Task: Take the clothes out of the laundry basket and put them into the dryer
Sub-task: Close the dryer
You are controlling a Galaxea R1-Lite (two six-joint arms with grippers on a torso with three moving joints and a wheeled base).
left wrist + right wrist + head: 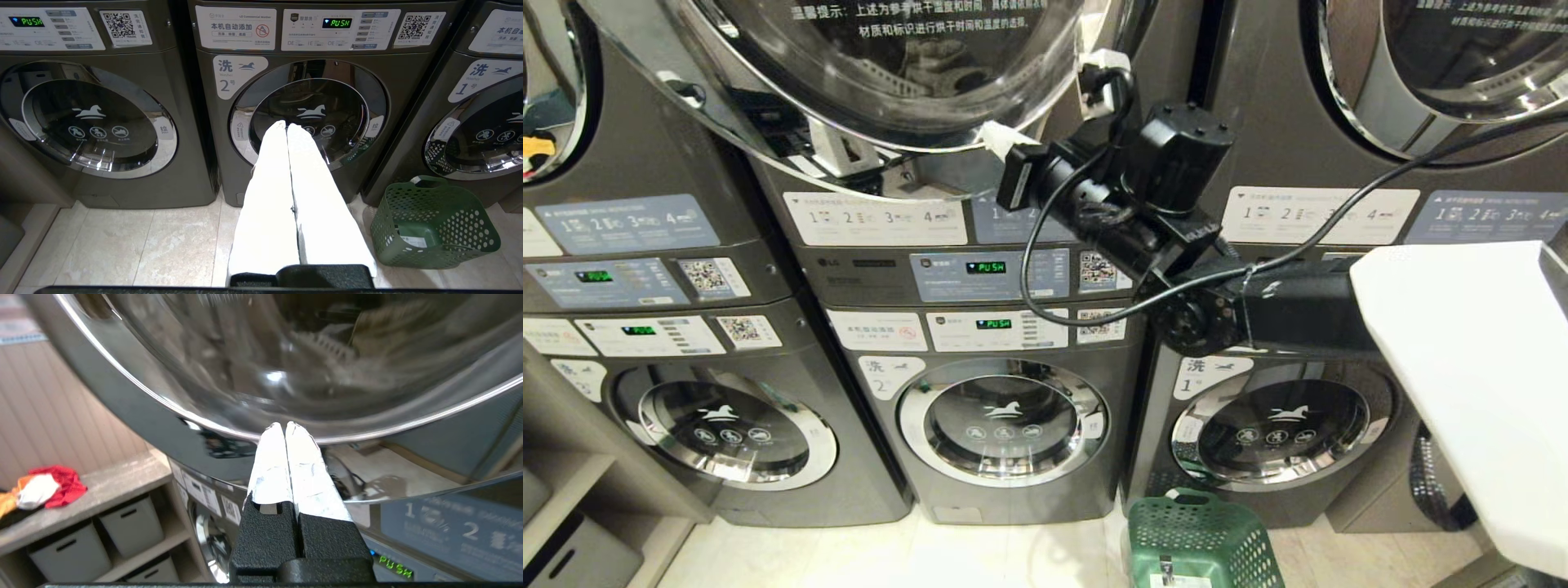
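The dark grey LG dryer (907, 204), stacked above the smaller-doored washer marked 2, dominates the scene, and its very large chrome-rimmed round glass door (890, 73) stands swung out toward the robot rather than sitting flush; through the glass the right wrist view shows pale grey-green washed denim clothes (380, 330) lying in the drum (blurred, so how many pieces cannot be told); the loading therefore looks done, judging from how things lie. The small green plastic laundry basket (1201, 543) with perforated lattice walls stands on the pale tiled floor just in front of the washer marked 1, and as far as its interior shows it holds nothing, though the head view cuts off its lower part. The right gripper (1013, 143) is raised at the lower chrome rim of the door, its white-taped fingers (302, 465) clenched together on nothing, tips at or just short of the rim; contact cannot be told; what seems left is pushing the door shut. The left gripper (286, 127) hangs parked low before the washer marked 2, its white fingers pressed together and empty.
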